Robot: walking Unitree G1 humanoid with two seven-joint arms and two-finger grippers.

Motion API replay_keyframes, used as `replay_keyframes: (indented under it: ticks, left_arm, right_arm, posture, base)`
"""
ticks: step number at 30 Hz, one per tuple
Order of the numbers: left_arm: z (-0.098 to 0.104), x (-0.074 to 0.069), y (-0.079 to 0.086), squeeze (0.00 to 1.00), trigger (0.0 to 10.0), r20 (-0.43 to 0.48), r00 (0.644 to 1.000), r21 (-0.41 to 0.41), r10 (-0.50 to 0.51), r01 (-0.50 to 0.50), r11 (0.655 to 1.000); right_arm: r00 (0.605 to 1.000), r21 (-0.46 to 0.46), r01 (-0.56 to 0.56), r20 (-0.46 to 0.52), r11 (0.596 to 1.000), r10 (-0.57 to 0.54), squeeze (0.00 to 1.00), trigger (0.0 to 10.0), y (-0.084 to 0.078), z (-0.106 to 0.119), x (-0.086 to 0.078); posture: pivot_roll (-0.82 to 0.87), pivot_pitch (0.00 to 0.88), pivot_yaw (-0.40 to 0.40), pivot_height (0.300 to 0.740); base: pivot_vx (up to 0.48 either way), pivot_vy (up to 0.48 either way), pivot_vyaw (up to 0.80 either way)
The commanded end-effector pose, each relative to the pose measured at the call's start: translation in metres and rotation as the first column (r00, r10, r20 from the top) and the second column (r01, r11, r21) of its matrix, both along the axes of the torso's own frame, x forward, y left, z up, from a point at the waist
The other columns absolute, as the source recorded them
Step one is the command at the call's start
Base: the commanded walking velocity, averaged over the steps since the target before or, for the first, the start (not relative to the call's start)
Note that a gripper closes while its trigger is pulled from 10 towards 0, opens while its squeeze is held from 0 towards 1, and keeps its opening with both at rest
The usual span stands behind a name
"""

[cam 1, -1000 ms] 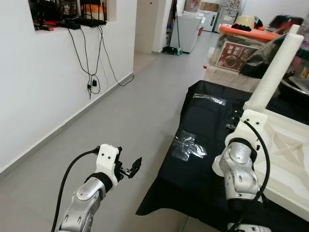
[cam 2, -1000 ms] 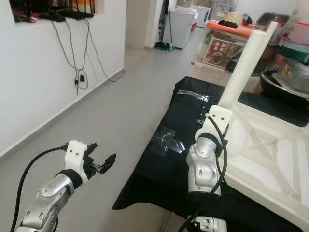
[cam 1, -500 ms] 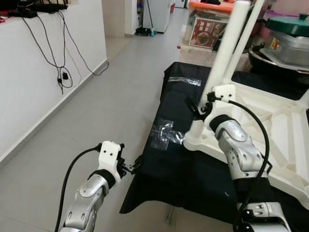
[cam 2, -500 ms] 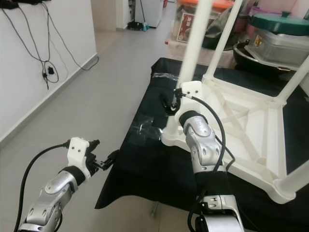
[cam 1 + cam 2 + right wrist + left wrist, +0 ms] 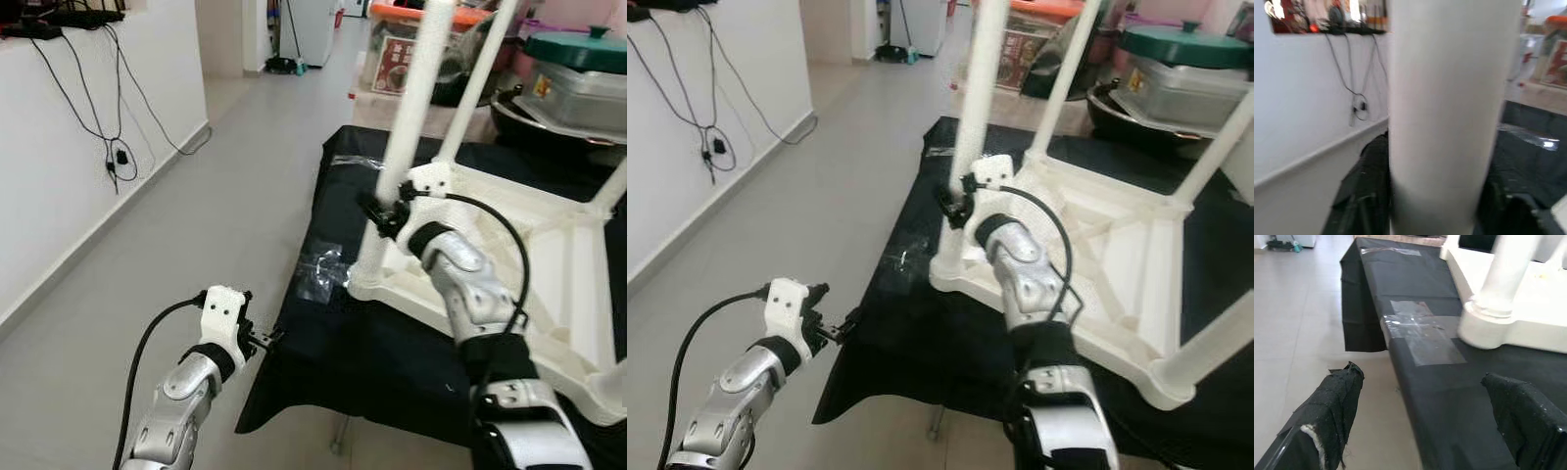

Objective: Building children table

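Two grippers: right gripper (image 5: 382,213) clamped around near white plastic leg (image 5: 409,117) of upturned white children's table (image 5: 549,257) on black-covered surface (image 5: 333,333); left gripper (image 5: 1425,416) spread wide, holding nothing. Likely risk: leg tilting or slipping if grip twists.

The left arm reaches forward low, its silver forearm angled up from the lower left and a black cable looping back from the white wrist housing. The left tool (image 5: 266,339) points ahead with its two black fingers (image 5: 1337,401) spread wide apart, nothing between them. The right arm rises from the lower right, bends at the elbow and stretches forward and to the left, a black cable arching over the forearm. The right tool (image 5: 379,213) has one finger on each side of a white post, closed against it
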State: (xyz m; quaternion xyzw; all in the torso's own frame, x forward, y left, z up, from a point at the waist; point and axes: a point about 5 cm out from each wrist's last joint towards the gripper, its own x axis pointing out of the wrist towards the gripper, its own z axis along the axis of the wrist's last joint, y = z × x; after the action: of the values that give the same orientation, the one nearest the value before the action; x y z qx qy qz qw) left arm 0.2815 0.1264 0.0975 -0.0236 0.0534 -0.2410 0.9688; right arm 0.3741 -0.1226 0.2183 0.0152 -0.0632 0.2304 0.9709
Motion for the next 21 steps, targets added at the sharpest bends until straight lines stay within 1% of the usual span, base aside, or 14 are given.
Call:
replay_keyframes:
  ticks: [1, 2, 3, 4, 5, 7, 9, 10, 11, 12, 17, 18, 19, 21]
  left_arm:
    - [0.000, 0.001, 0.002, 0.00, 10.0, 0.005, 1.000, 0.006, 0.004, -0.004, 1.000]
    - [0.000, 0.001, 0.002, 0.00, 10.0, 0.005, 1.000, 0.006, 0.004, -0.004, 1.000]
    - [0.000, 0.001, 0.001, 0.00, 10.0, 0.004, 1.000, 0.007, 0.004, -0.004, 1.000]
    - [0.000, 0.000, 0.001, 0.00, 10.0, 0.004, 1.000, 0.006, 0.003, -0.003, 1.000]
    - [0.000, 0.000, 0.001, 0.00, 10.0, 0.004, 1.000, 0.006, 0.003, -0.003, 1.000]
    - [-0.001, 0.000, 0.001, 0.00, 10.0, 0.002, 1.000, 0.005, 0.003, -0.003, 1.000]
    - [-0.001, 0.000, 0.001, 0.00, 10.0, 0.002, 1.000, 0.005, 0.003, -0.003, 1.000]
    - [-0.001, -0.001, 0.001, 0.00, 10.0, 0.000, 1.000, 0.006, 0.004, -0.004, 1.000]
    - [-0.001, -0.001, 0.001, 0.00, 10.0, -0.001, 1.000, 0.005, 0.004, -0.004, 1.000]
    - [-0.001, -0.001, 0.002, 0.00, 10.0, -0.001, 1.000, 0.004, 0.005, -0.005, 1.000]
    - [-0.002, -0.003, 0.002, 0.00, 10.0, -0.004, 1.000, 0.003, 0.004, -0.004, 1.000]
    - [-0.004, -0.004, 0.002, 0.00, 10.0, -0.009, 1.000, 0.005, 0.003, -0.003, 1.000]
    - [-0.005, -0.005, 0.002, 0.00, 10.0, -0.012, 1.000, 0.005, 0.002, -0.002, 1.000]
    - [-0.005, -0.005, 0.002, 0.00, 10.0, -0.012, 1.000, 0.005, 0.002, -0.002, 1.000]
  right_arm:
    - [1.000, 0.010, -0.009, 0.026, 1.000, 0.008, 0.00, 0.0, 0.018, 0.013, 0.004]
    - [1.000, 0.010, -0.009, 0.026, 1.000, 0.008, 0.00, 0.0, 0.018, 0.013, 0.004]
    - [0.974, 0.006, 0.201, -0.105, 0.980, -0.199, 0.00, 0.0, 0.004, -0.004, 0.013]
    - [0.895, -0.027, 0.393, -0.217, 0.919, -0.390, 0.00, 0.0, -0.014, -0.023, 0.016]
    - [0.895, -0.027, 0.393, -0.217, 0.919, -0.390, 0.00, 0.0, -0.014, -0.023, 0.016]
    - [0.605, -0.160, 0.711, -0.357, 0.685, -0.712, 0.00, 0.0, -0.055, -0.069, 0.001]
    - [0.605, -0.160, 0.711, -0.357, 0.685, -0.712, 0.00, 0.0, -0.055, -0.069, 0.001]
    - [0.480, -0.221, 0.786, -0.369, 0.577, -0.796, 0.00, 0.0, -0.069, -0.087, -0.017]
    - [0.419, -0.259, 0.820, -0.336, 0.510, -0.844, 0.00, 0.0, -0.076, -0.095, -0.035]
    - [0.395, -0.272, 0.835, -0.309, 0.478, -0.865, 0.00, 0.0, -0.079, -0.098, -0.046]
    - [0.409, -0.284, 0.836, -0.249, 0.470, -0.878, 0.00, 0.4, -0.078, -0.094, -0.063]
    - [0.418, -0.310, 0.823, -0.236, 0.475, -0.877, 0.00, 2.0, -0.077, -0.095, -0.070]
    - [0.451, -0.341, 0.789, -0.243, 0.511, -0.859, 0.00, 10.0, -0.072, -0.096, -0.074]
    - [0.451, -0.341, 0.789, -0.243, 0.511, -0.859, 0.00, 10.0, -0.072, -0.096, -0.074]
  posture:
    - [0.06, 0.000, -0.121, 0.740]
    - [0.06, 0.000, -0.121, 0.740]
    - [0.06, 0.000, -0.118, 0.740]
    - [0.05, 0.000, -0.117, 0.740]
    - [0.05, 0.000, -0.117, 0.740]
    - [0.05, 0.000, -0.117, 0.740]
    - [0.05, 0.000, -0.117, 0.740]
    - [0.04, 0.000, -0.114, 0.740]
    - [0.04, 0.000, -0.112, 0.740]
    - [0.04, 0.000, -0.112, 0.740]
    - [0.02, 0.000, -0.102, 0.740]
    - [0.01, 0.000, -0.100, 0.740]
    - [0.01, 0.000, -0.101, 0.740]
    - [0.01, 0.000, -0.101, 0.740]
  base:
    - [0.000, 0.000, 0.00]
    - [0.000, 0.000, 0.00]
    - [0.000, 0.000, 0.00]
    - [0.000, 0.000, 0.00]
    - [0.000, 0.000, 0.00]
    - [0.000, 0.000, 0.00]
    - [0.000, 0.000, 0.00]
    - [0.000, 0.000, 0.00]
    - [0.000, 0.000, 0.00]
    - [0.000, 0.000, 0.00]
    - [0.000, 0.000, 0.00]
    - [0.000, 0.000, 0.00]
    - [0.000, 0.000, 0.00]
    - [0.000, 0.000, 0.00]
